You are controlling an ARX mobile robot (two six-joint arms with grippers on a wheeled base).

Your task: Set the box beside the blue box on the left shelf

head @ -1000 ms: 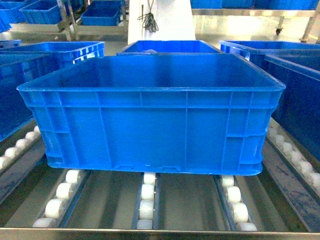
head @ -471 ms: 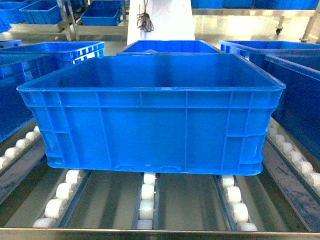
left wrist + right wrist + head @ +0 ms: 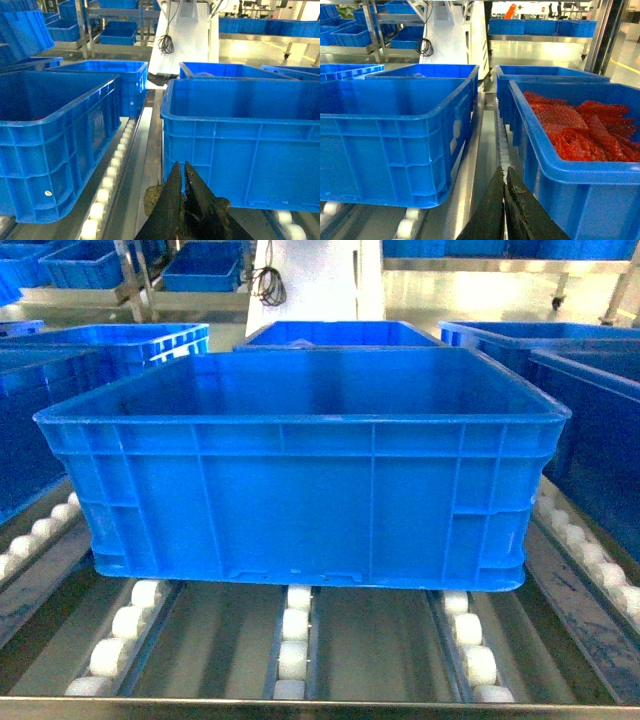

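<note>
Both the left gripper and right gripper hang closed and empty flanking the large open-top bright blue plastic crate resting on the steel white-roller rack, so each should press squarely against a ribbed side wall.

Overall light: bright, even indoor light from above in all three views.
Glare: the pale glossy floor far beyond the closed dark fingers of the right gripper is washed out; the white cabinet panel in the head view is blown to plain white.
Shadows: soft and dim under the large open-top bright blue plastic crate, over the white plastic rollers between silver steel tracks.
Colour: blue oversaturated, crate ribs faint.
Sharpness: head view soft and grainy; dark fingers of the left gripper blurred at close range.
Edges: slight bowing of crate rims.
</note>
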